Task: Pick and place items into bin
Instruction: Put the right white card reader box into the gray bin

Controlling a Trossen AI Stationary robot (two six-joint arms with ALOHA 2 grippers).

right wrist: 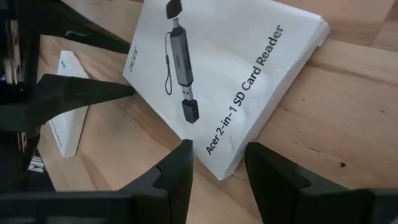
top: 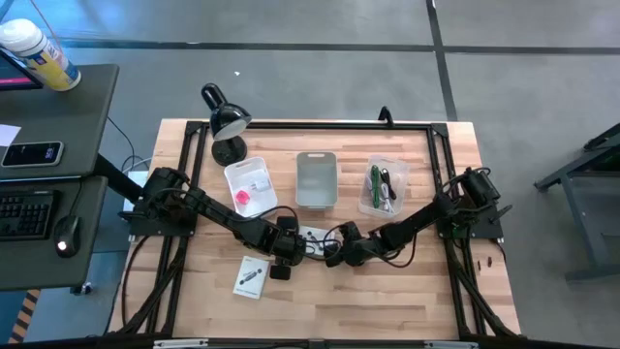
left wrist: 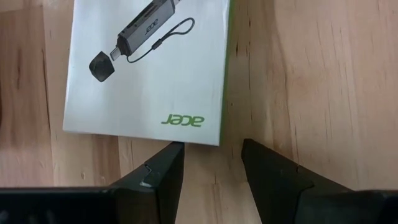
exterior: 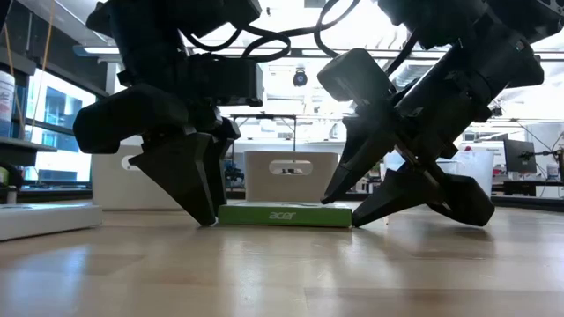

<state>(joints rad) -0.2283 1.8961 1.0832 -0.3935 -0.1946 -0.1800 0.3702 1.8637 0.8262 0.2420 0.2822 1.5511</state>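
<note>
One white flat packet (top: 312, 236) lies in the middle of the table. Another white packet (top: 251, 276) lies flat nearby.

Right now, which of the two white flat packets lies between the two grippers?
The packet at the table's middle, with the left gripper and right gripper at its ends. The other packet lies alone, nearer the front edge.

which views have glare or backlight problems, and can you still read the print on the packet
Low view: bright room lights behind leave the left gripper and right gripper as near-black silhouettes, though the packet edge still reads "acer". Left wrist view: even light, logo sharp. Right wrist view: packet print legible, own fingers dark. High view: no glare, but print too small to read.
</note>
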